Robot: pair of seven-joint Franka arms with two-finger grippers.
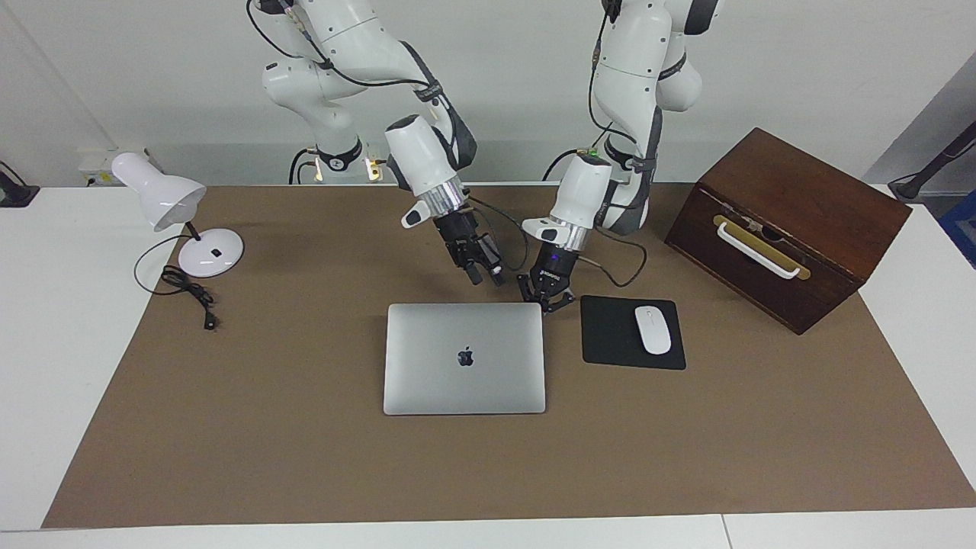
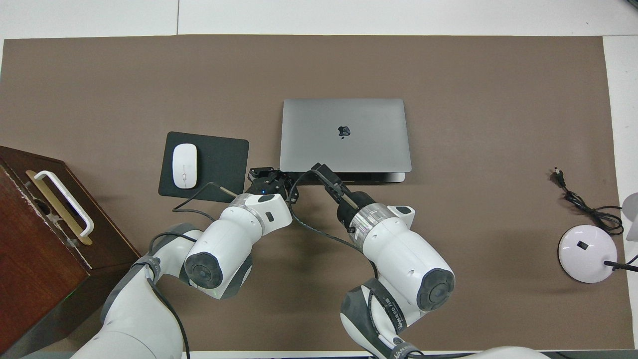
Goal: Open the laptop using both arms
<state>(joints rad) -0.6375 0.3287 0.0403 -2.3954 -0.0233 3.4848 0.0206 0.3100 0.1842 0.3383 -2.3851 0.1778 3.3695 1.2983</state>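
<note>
Silver laptop (image 1: pixel 464 357) lies closed on the bench. At its 12 o'clock edge hover the left gripper (image 1: pixel 547 297), fingers apart, and right gripper (image 1: pixel 483 273), fingers unreadable.

Table (image 1: pixel 46 343) under brown mat (image 1: pixel 305 457)

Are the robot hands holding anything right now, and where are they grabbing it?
Nothing is held. The laptop lies shut on the table. The left gripper is at its corner nearest the mouse pad; the right gripper hangs near it.
</note>
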